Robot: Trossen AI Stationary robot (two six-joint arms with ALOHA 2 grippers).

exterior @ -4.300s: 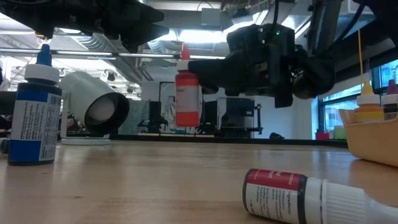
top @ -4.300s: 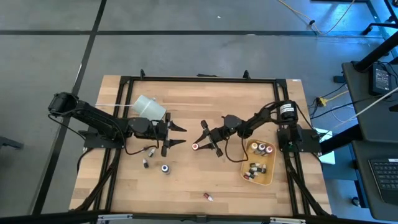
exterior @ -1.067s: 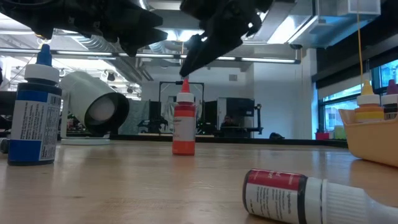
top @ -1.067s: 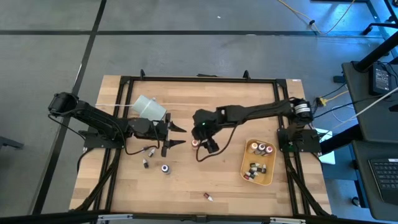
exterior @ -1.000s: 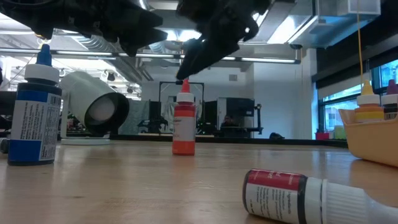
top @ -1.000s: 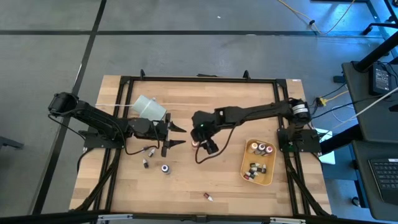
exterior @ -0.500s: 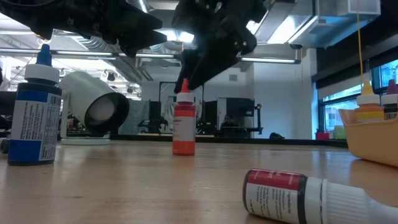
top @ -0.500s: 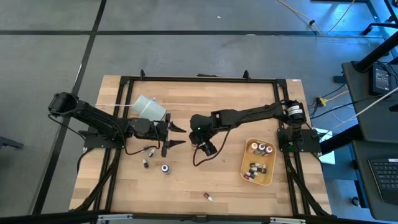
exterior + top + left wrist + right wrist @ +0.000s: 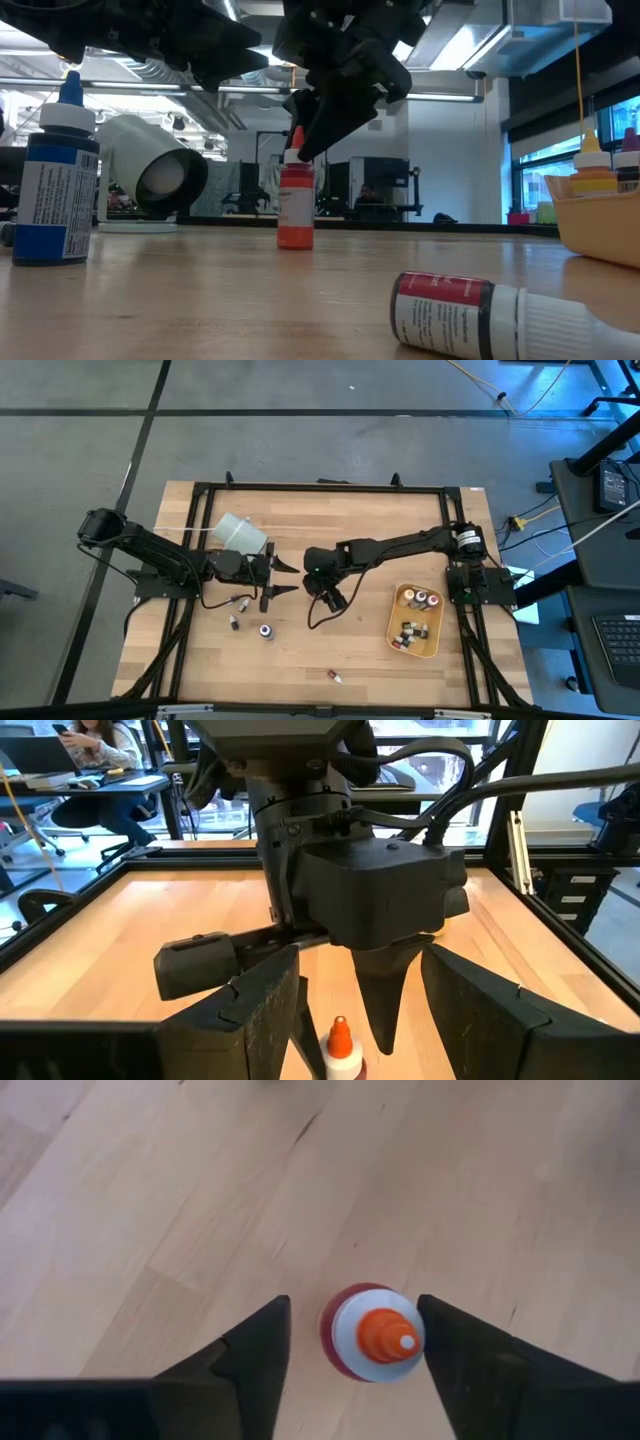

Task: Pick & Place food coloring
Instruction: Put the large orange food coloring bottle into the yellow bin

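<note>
An orange food coloring bottle (image 9: 295,205) with a white collar and an orange tip stands upright on its base at the table's middle. My right gripper (image 9: 352,1302) points steeply down over it, open, one finger on either side of the cap (image 9: 388,1336). In the high view this gripper (image 9: 318,589) hides the bottle. My left gripper (image 9: 287,578) waits open and level just left of the bottle (image 9: 341,1050), pointing at it. My right gripper comes at the bottle from above, slanting. One finger (image 9: 455,1370) lies right at the white collar's edge (image 9: 418,1352); whether it touches I cannot tell. The other finger (image 9: 255,1360) stands clear of the bottle.
A white cup (image 9: 240,533) lies on its side at the back left. A blue bottle (image 9: 266,630) stands and two small ones (image 9: 238,603) lie near the left arm. A red bottle (image 9: 335,676) lies near the front edge. A tan tray (image 9: 396,622) at the right holds several bottles.
My right gripper has sunk and shifted slightly toward the table's left, so its fingers now reach down around the orange bottle's tip. The bottle, held in the air by this gripper before, now stands on the table.
</note>
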